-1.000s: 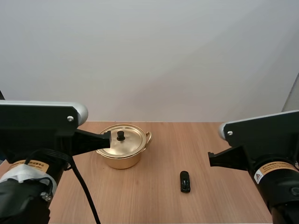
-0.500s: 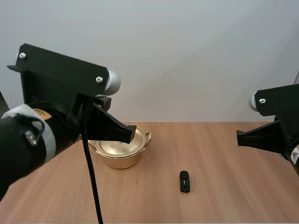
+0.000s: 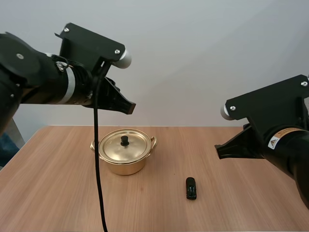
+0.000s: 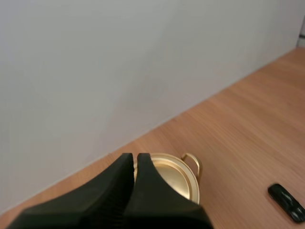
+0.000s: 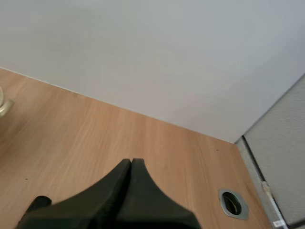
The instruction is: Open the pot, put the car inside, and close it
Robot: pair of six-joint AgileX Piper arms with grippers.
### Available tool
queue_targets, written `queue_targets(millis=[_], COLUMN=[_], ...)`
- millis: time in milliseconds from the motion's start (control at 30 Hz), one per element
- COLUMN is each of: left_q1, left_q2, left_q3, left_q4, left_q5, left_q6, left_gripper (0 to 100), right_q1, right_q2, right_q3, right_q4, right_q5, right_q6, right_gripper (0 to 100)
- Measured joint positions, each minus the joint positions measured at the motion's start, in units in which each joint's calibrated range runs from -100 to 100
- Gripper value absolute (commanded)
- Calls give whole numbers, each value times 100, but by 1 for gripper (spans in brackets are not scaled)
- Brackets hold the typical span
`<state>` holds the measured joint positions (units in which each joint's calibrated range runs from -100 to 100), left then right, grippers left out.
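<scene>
A gold pot (image 3: 124, 154) with its lid on and a black knob (image 3: 124, 140) stands on the wooden table, left of centre. A small black toy car (image 3: 191, 187) lies on the table to the pot's right. My left gripper (image 3: 129, 107) hangs high above the pot, just starting to open with nothing in it; its own view shows the fingers slightly apart over the pot (image 4: 176, 175), the car (image 4: 287, 202) off to the side. My right gripper (image 3: 218, 152) is raised right of the car, shut as one wedge (image 5: 130, 163).
The wooden table (image 3: 231, 203) meets a plain white wall behind. A round metal cable hole (image 5: 233, 203) sits in the table near its far right corner. One pot handle (image 5: 4, 106) peeks in beside my right gripper's view.
Both arms have risen. My left gripper lifted from in front of the pot's lid to well above it, uncovering the pot. The pot and car have not moved.
</scene>
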<state>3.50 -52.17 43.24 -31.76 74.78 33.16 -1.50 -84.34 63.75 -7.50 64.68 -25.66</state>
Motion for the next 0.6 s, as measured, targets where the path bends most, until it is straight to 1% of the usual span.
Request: queue_targets(millis=[33, 67, 100, 133, 200, 300, 400, 600], left_q1=[0, 0, 0, 0, 0, 0, 0, 0], left_q2=[197, 395, 554, 753, 1156, 1721, 2286, 3230], left_q3=[-22, -20, -35, -51, -79, -79, -79, -191], left_q4=[34, 48, 99, 165, 305, 419, 419, 318], left_q5=[146, 226, 247, 289, 290, 288, 28, -237], left_q6=[-27, -62, -137, -225, -403, -560, -582, -552], left_gripper=[60, 70, 78, 81, 80, 80, 80, 85], right_q1=[0, 0, 0, 0, 0, 0, 0, 0], right_q2=[112, 229, 323, 437, 653, 1025, 1295, 1377], right_q3=[0, 0, 0, 0, 0, 0, 0, 0], right_q4=[150, 273, 362, 454, 625, 932, 1141, 1273], right_q5=[-34, -116, -219, -264, -379, -460, -476, -476], right_q6=[-159, -279, -406, -499, -599, -603, -603, -723], right_gripper=[0, 0, 0, 0, 3, 4, 4, 4])
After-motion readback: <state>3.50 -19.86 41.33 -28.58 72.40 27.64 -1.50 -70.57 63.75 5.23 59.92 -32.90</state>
